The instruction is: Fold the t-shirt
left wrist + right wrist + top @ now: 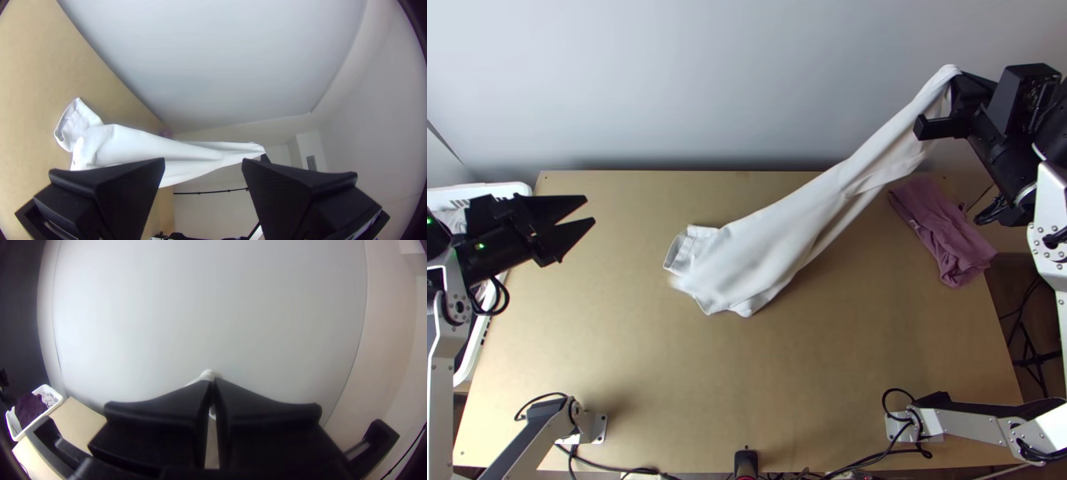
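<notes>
Table (747, 376): bears the lower end of white t-shirt (771, 240), left of middle; cloth slants up toward far right. Right gripper (213, 381): clenched on the raised end. Left gripper (589, 210): parted, empty, at left. Handling (judged): light, soft, limp, prone to bunching. Best next hold: hemmed opening (681, 249), near layer's edge.

My left claw (590, 209) has room to cross the near part of the table (747, 384). Farther back, the white shirt (771, 240) blocks me, sloping up to my right claw (960, 78).
</notes>
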Motion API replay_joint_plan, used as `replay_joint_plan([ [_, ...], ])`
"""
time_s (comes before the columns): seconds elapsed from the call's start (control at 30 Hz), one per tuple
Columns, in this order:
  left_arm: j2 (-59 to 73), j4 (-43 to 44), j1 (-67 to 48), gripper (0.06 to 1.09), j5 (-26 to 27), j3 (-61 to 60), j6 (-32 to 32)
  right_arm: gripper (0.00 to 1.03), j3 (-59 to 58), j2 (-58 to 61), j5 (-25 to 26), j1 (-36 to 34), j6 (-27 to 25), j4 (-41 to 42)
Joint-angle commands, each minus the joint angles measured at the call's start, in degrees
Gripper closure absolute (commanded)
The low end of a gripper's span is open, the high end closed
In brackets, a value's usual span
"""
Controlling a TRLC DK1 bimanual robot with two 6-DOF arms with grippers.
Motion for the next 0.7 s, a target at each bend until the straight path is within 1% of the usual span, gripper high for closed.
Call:
replay_joint_plan([
  [0.0, -3.28, 1.44, -2.53, 0.23, -1.74, -7.23, 0.24, 1.00, -0.30, 0.02, 0.26, 0.48, -0.36, 0.06],
  [0.07, -4.78, 1.35, -5.61, 0.23, -3.50, -9.69, 0.77, 1.00, -0.48, 0.10, 0.52, 1.01, -0.45, 0.06],
  [0.13, -7.76, 0.30, -10.35, 0.23, -6.93, -11.89, 4.29, 1.00, -0.48, 0.28, 0.70, 1.45, -0.71, 0.06],
  [0.17, -9.26, -1.64, -13.96, 0.23, -10.97, -12.50, 7.89, 1.00, -0.48, 0.28, 0.78, 1.62, -0.89, 0.15],
  [0.2, -9.87, -4.89, -17.91, 0.25, -15.28, -12.50, 12.81, 1.00, -0.39, 0.37, 0.96, 1.98, -1.24, 0.15],
  [0.23, -10.22, -7.35, -21.69, 0.29, -18.70, -12.50, 17.38, 1.00, -0.39, 0.46, 1.49, 2.59, -1.59, 0.06],
  [0.27, -10.31, -8.49, -24.06, 0.29, -21.16, -12.77, 19.67, 1.00, -0.48, 0.46, 1.75, 2.86, -1.86, 0.06],
  [0.33, -9.78, -10.51, -27.84, 0.29, -22.22, -13.65, 23.36, 1.00, -0.48, 0.54, 2.01, 2.94, -1.86, 0.06],
  [0.4, -8.47, -14.99, -34.26, 0.29, -26.70, -14.88, 30.74, 1.00, -0.74, 0.63, 2.10, 3.03, -1.77, 0.06],
  [0.43, -8.29, -16.31, -37.69, 0.29, -30.57, -15.84, 33.91, 1.00, -1.00, 0.54, 2.10, 3.03, -1.68, 0.06],
  [0.47, -8.20, -16.40, -40.76, 0.29, -33.38, -17.60, 36.37, 1.00, -1.18, 0.54, 2.19, 3.21, -1.59, -0.03],
  [0.53, -7.85, -16.49, -44.37, 0.29, -37.16, -20.59, 39.88, 1.00, -1.71, 0.54, 2.63, 3.65, -1.59, -0.12],
  [0.6, -6.01, -16.84, -47.35, 0.28, -42.87, -23.75, 45.33, 1.00, -1.88, 0.54, 3.25, 4.52, -1.59, -0.73],
  [0.63, -4.60, -16.58, -47.97, 0.28, -44.98, -25.07, 47.18, 1.00, -1.97, 0.54, 3.33, 4.70, -1.68, -1.17],
  [0.67, -3.11, -16.31, -48.32, 0.28, -45.69, -25.95, 48.41, 1.00, -2.06, 0.54, 3.68, 5.05, -1.68, -1.44],
])
